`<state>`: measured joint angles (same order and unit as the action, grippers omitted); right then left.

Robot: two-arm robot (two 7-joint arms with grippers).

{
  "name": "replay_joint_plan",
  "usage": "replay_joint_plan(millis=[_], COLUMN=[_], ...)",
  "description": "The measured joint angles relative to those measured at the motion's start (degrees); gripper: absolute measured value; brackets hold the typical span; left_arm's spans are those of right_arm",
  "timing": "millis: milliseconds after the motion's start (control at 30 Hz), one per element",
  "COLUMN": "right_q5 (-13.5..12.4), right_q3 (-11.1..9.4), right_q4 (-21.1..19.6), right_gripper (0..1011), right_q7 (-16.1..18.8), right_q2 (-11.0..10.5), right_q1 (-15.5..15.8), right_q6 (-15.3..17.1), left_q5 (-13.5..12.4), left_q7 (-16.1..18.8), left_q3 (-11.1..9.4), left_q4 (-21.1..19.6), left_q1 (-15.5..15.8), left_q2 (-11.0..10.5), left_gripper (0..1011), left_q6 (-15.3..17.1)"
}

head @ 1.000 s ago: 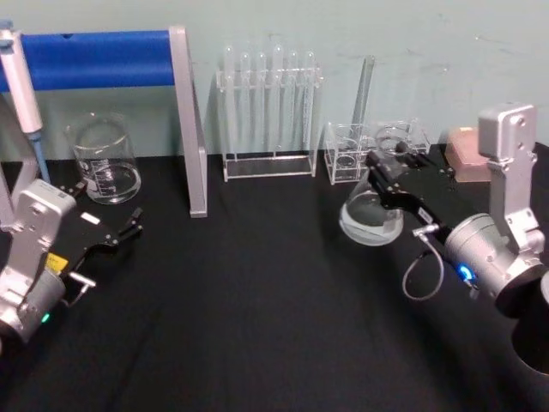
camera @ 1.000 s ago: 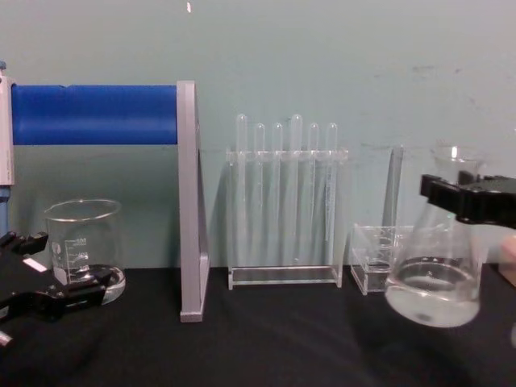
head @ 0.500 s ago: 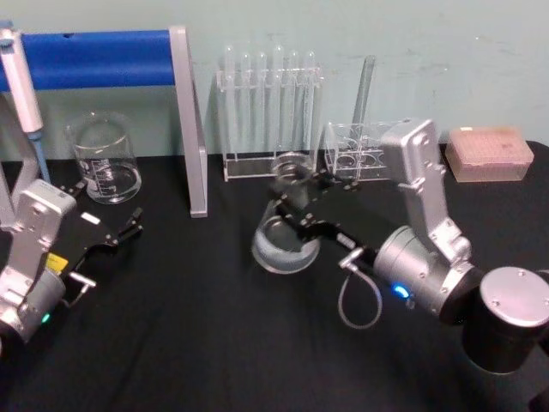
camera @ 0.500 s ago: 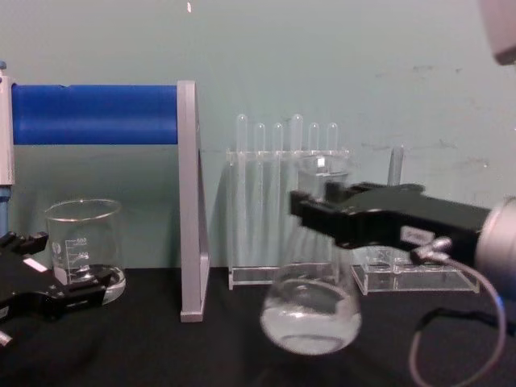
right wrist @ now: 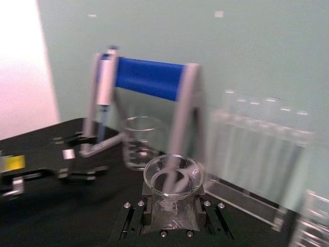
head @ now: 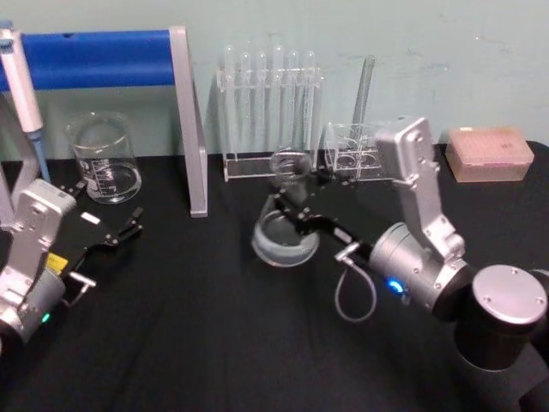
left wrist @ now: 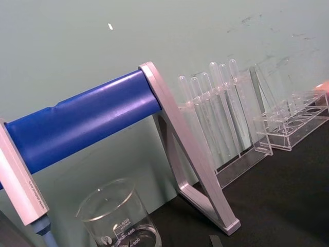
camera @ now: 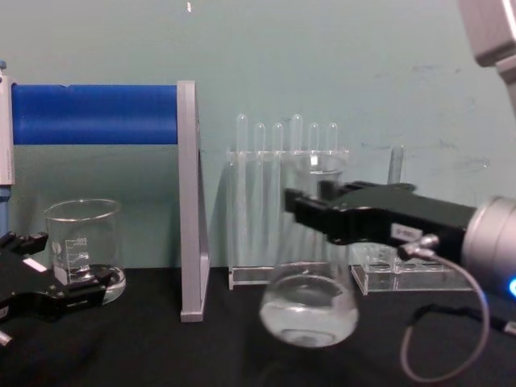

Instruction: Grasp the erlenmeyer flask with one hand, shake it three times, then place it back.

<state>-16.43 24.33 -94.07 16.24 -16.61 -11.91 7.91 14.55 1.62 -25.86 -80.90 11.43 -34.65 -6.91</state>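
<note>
**Chest view: erlenmeyer flask (camera: 310,300) pinched in my right gripper (camera: 313,211)**

My right gripper's black jaws are clamped on the flask's neck just below the flared rim. A shallow pool of clear liquid sits in the wide base. The flask is in front of the test tube rack (camera: 284,211), and its base looks lifted off the black tabletop (camera: 193,355). A small white label on the gripper carries writing I cannot read.

From the right wrist view I look down into the flask's open mouth, with a jaw on either side of the neck.

The head view adds a pink box (head: 489,153) at the far right. It also shows a yellow label (head: 56,262) on my left arm, again unreadable.

My left gripper (head: 110,210) rests low on the left with its fingers spread, near the beaker (head: 105,159). The beaker has printed graduation marks, but I cannot read the numbers with confidence or tell if it holds anything. Above it runs the blue bar (head: 94,58) of a grey stand.
</note>
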Motion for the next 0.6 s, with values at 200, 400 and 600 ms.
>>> replay_joint_plan(millis=[200, 400, 600], right_q5=[1.3, 2.8, 4.0], right_q3=[-4.2, -9.0, -13.1], right_q4=[0.1, -0.8, -2.0], right_gripper=[453, 453, 453], right_q7=[-5.2, -10.6, -14.4], right_q2=[1.1, 1.7, 2.1], right_q1=[1.4, 3.2, 5.0], right_q6=[0.1, 0.7, 1.4], left_q5=[0.0, 0.0, 0.0], left_q7=[0.0, 0.0, 0.0], left_q3=[0.0, 0.0, 0.0], left_q4=[0.0, 0.0, 0.0], left_q1=[0.0, 0.0, 0.0], left_q2=[0.0, 0.0, 0.0], left_gripper=[1001, 1001, 1001], left_q6=[0.0, 0.0, 0.0])
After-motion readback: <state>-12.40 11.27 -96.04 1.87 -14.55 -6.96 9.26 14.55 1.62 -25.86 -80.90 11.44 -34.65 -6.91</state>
